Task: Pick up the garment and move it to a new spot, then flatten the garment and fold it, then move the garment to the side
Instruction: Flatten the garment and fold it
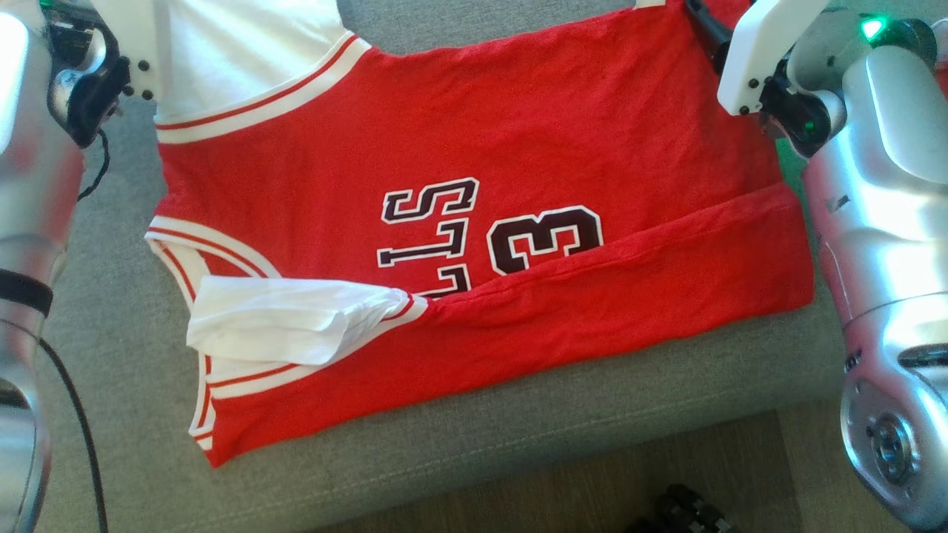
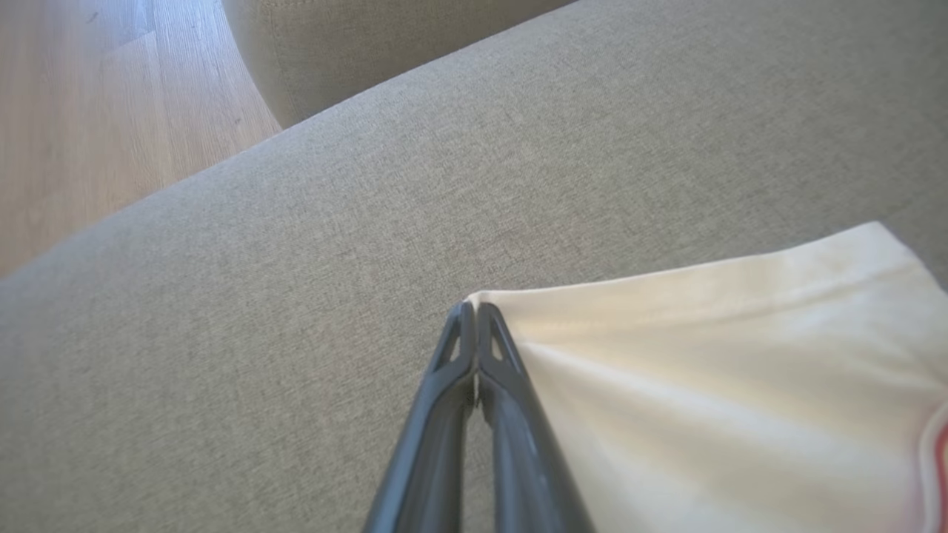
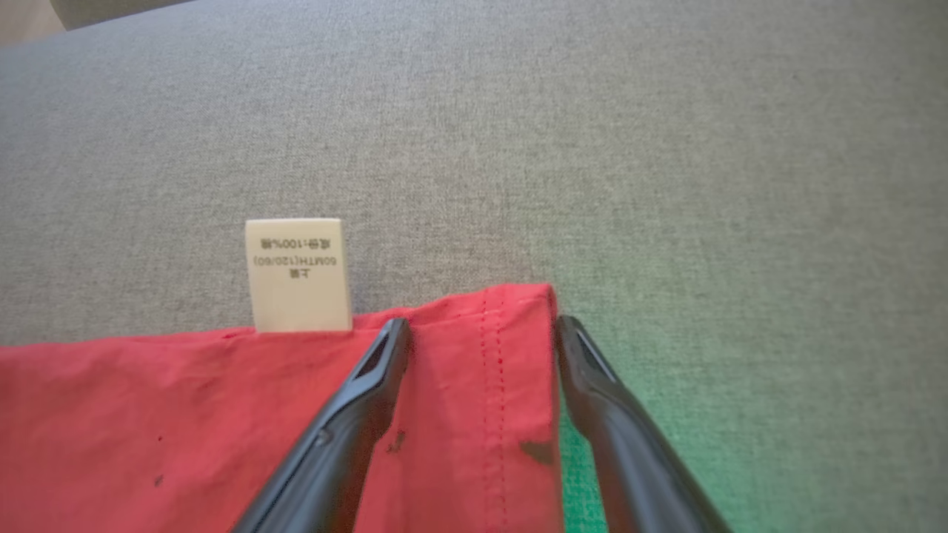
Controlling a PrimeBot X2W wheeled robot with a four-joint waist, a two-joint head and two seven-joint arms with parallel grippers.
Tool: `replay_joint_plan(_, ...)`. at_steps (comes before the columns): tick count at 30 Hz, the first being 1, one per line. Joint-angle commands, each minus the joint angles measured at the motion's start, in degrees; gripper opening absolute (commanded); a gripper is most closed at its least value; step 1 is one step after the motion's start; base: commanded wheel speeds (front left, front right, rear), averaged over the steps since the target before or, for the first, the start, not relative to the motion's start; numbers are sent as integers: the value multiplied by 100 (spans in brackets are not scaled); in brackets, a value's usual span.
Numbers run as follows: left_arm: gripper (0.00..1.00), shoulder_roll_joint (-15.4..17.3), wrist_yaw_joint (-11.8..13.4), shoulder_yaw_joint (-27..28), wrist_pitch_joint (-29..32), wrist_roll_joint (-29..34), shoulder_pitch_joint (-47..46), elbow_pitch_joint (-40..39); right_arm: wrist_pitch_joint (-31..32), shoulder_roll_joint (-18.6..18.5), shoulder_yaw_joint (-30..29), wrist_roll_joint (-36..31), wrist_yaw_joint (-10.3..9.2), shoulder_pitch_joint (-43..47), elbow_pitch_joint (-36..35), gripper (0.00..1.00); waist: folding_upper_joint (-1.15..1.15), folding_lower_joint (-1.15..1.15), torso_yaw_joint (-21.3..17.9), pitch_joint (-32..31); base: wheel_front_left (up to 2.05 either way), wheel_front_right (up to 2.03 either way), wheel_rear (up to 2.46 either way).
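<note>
A strip of wooden floor (image 1: 563, 481) lies closest to the robot. Beyond it starts a grey upholstered cushion (image 1: 474, 414), and the jersey (image 1: 459, 148) is spread across its top.

The jersey is a red basketball jersey with white sleeves and red-and-white striped trim. It lies sideways, with the sleeves toward the robot's left and the hem toward its right. The near long edge is folded over onto the body as a red band (image 1: 629, 296). This band covers the lower part of the dark, white-outlined number 3 (image 1: 544, 237) and the letters beside it. At the near left, one white sleeve (image 1: 274, 326) lies crumpled on top of the fold. The silver forearms (image 1: 881, 222) reach forward along both sides of the garment.

At the far left, the left tool (image 2: 474, 318) is closed. Its two dark fingers are pressed together on the corner of the other white sleeve (image 2: 703, 370), low over the cushion. At the far right, the right tool (image 3: 481, 329) is open. One finger is over the red cloth and the other is just past the stitched hem corner. A white care label (image 3: 298, 274) sticks out from the edge just beside it, and a green glow falls on the cushion there.
</note>
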Motion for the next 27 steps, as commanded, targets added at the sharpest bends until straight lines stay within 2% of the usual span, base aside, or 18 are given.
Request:
replay_joint_plan(1,0,227,-7,111,-44,-64,-356,-97,-101,105,6,-68,-2,-261,-81,94,0,0,18,-3,0,0,0)
replay_joint_plan(6,0,214,-18,50,-81,-113,-375,-42,-283,111,-154,-131,-2,-422,207,75,0,0,68,-7,0,0,0)
replay_joint_plan(9,0,191,-22,44,-115,-165,-385,-11,-366,113,-205,-203,-2,-503,360,60,0,0,105,-6,0,0,0)
replay_joint_plan(13,0,176,-26,18,-176,-217,-374,40,-492,114,-251,-371,-2,-610,521,30,0,0,141,-10,0,0,0)
replay_joint_plan(14,0,173,-27,10,-191,-228,-369,53,-513,114,-261,-409,-2,-635,560,16,0,0,149,-12,0,0,0)
replay_joint_plan(15,0,173,-27,10,-191,-228,-369,53,-513,114,-261,-409,-2,-635,560,16,0,0,149,-12,0,0,0)
replay_joint_plan(16,0,171,-27,1,-207,-237,-365,66,-526,114,-277,-441,-2,-662,598,0,0,0,157,-16,0,0,0)
replay_joint_plan(21,0,170,-31,-31,-473,-263,-385,36,-658,64,-375,-594,-2,-809,711,0,0,0,195,-24,0,0,0)
replay_joint_plan(27,0,233,-14,-14,-1278,-175,-568,-85,-984,-75,-558,-720,-2,-968,755,0,0,0,243,8,0,0,0)
